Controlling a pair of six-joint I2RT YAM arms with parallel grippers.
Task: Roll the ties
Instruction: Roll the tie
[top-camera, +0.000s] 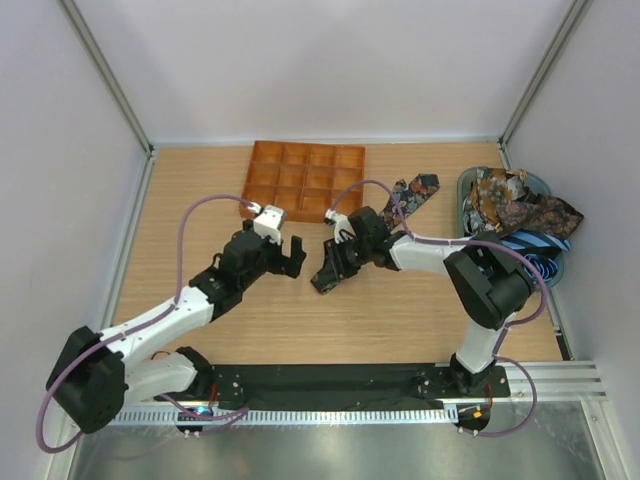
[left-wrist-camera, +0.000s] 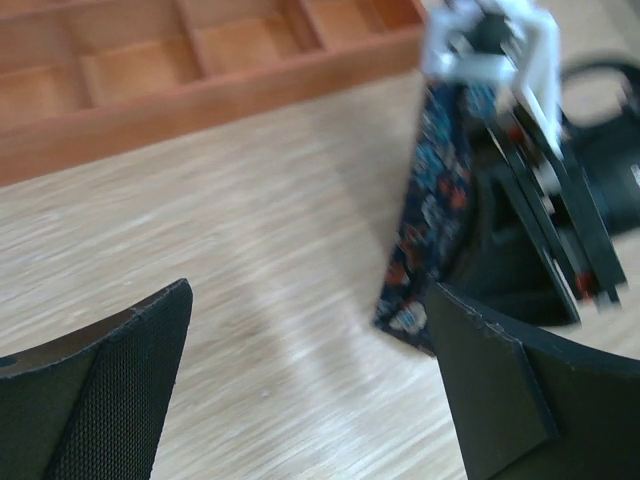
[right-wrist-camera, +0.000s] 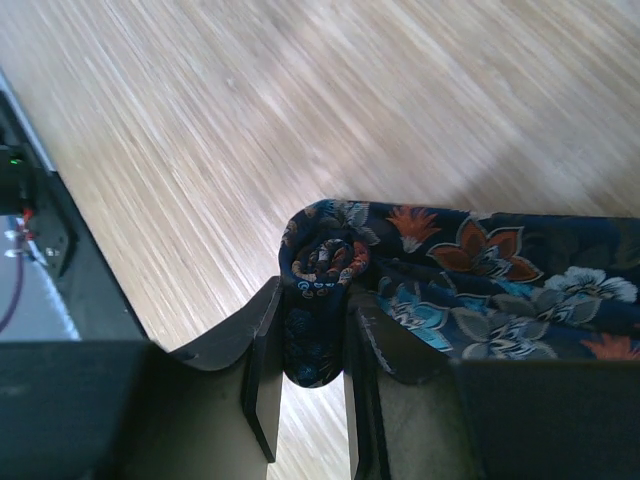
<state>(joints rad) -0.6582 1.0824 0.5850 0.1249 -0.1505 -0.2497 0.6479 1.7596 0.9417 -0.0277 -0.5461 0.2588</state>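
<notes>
Navy tie (right-wrist-camera: 480, 280) with orange-teal florals, orange tray (top-camera: 300, 180), pale wood-grain table (top-camera: 400, 310).

The table (top-camera: 400, 320) has a pale wood-grain top, smooth, with a soft sheen where the light falls. The tray (top-camera: 305, 180) looks like orange plastic, smooth and a little glossy. The tie (right-wrist-camera: 480, 270) is fine cloth with a flower pattern, slightly silky, and it creases softly. The left gripper (left-wrist-camera: 310, 350) has black fingers (left-wrist-camera: 120, 390) with a fine mesh-like texture, rough and fully matt. The right gripper (right-wrist-camera: 315, 330) is black matt plastic, smooth. The arm shells (top-camera: 430, 255) are white glossy plastic. The cables (top-camera: 182, 250) have a smooth purple sheath. The rail (top-camera: 560, 375) looks like bare, dull metal.
</notes>
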